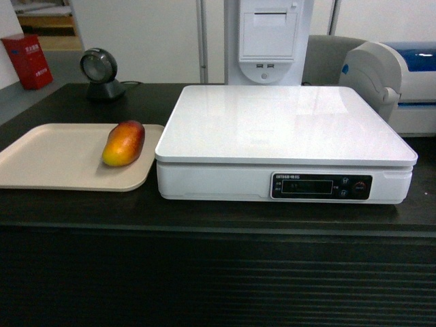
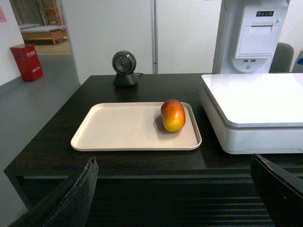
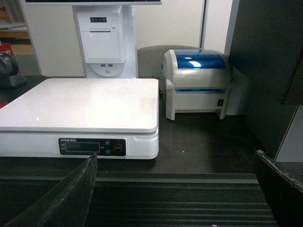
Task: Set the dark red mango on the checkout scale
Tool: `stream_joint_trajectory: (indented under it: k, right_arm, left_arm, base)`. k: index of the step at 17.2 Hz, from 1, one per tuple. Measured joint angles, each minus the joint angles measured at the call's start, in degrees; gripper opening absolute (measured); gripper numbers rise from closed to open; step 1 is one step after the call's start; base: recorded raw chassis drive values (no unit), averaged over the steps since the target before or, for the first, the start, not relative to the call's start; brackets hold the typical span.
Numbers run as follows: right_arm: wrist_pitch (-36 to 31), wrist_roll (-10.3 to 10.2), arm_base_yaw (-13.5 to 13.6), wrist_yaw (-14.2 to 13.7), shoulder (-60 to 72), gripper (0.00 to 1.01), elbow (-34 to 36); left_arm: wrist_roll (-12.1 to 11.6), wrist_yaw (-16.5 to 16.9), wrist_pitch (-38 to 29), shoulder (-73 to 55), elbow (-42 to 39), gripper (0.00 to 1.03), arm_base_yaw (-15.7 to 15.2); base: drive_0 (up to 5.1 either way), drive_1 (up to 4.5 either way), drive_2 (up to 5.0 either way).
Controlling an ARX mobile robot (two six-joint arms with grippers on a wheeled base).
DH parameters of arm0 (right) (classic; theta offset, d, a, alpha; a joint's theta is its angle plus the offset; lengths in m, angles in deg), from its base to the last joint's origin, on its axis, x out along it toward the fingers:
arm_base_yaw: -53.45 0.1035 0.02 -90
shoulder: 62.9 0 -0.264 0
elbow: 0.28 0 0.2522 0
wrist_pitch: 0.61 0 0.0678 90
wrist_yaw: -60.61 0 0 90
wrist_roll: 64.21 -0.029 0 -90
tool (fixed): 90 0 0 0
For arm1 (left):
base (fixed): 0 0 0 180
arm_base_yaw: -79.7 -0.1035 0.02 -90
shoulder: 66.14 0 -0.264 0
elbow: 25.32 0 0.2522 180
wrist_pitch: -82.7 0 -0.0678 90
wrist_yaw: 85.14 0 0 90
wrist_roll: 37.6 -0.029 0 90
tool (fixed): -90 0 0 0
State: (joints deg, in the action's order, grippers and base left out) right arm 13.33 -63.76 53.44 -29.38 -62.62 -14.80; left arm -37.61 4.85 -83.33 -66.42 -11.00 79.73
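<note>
The dark red mango [image 1: 124, 142] [image 2: 173, 115] lies on the right part of a beige tray [image 1: 48, 160] [image 2: 118, 130], its yellow end toward me. To its right sits the white scale [image 1: 286, 122] [image 2: 255, 101] [image 3: 80, 101], its platform bare and its black display strip [image 1: 321, 186] on the front. Both rest on the dark checkout counter [image 1: 218, 218]. My left gripper [image 2: 175, 163] hangs open in front of the counter's ribbed panel, short of the tray. My right gripper [image 3: 175, 158] is open too, before the counter right of the scale. Neither gripper shows in the head view.
A round black scanner [image 1: 101, 71] [image 2: 124, 66] stands behind the tray. A white receipt kiosk [image 1: 267, 37] rises behind the scale. A white and blue label printer [image 3: 196, 82] [image 1: 398, 82] sits at the right. A red box [image 1: 27, 61] stands on the floor far left.
</note>
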Motion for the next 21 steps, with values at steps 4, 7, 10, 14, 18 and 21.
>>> stream_joint_trajectory:
  k: [4,7,10,14,18,21]
  right_arm:
    - [0.00,0.00,0.00,0.00,0.00,0.98,0.00]
    - [0.02,0.00,0.00,0.00,0.00,0.98,0.00]
    - [0.02,0.00,0.00,0.00,0.00,0.98,0.00]
    - [0.02,0.00,0.00,0.00,0.00,0.98,0.00]
    - [0.04,-0.02,0.00,-0.02,0.00,0.98,0.00]
    - [0.02,0.00,0.00,-0.02,0.00,0.98,0.00]
  left_arm:
    - [0.00,0.00,-0.02,0.00,0.00,0.98,0.00]
    - [-0.02,0.00,-0.02,0.00,-0.02,0.98,0.00]
    - [-0.02,0.00,-0.02,0.00,0.00,0.98,0.00]
    - [-0.02,0.00,-0.02,0.00,0.00,0.98,0.00]
    - [2.43,-9.33,9.99,-5.11,3.78,0.98,4.90]
    - [3.34,-15.56,9.42,-9.09,6.23,0.98,9.55]
  base:
    - [0.0,0.00,0.0]
    - [0.0,0.00,0.0]
    - [0.0,0.00,0.0]
    - [0.0,0.00,0.0]
    - [0.0,0.00,0.0]
    - [0.0,0.00,0.0]
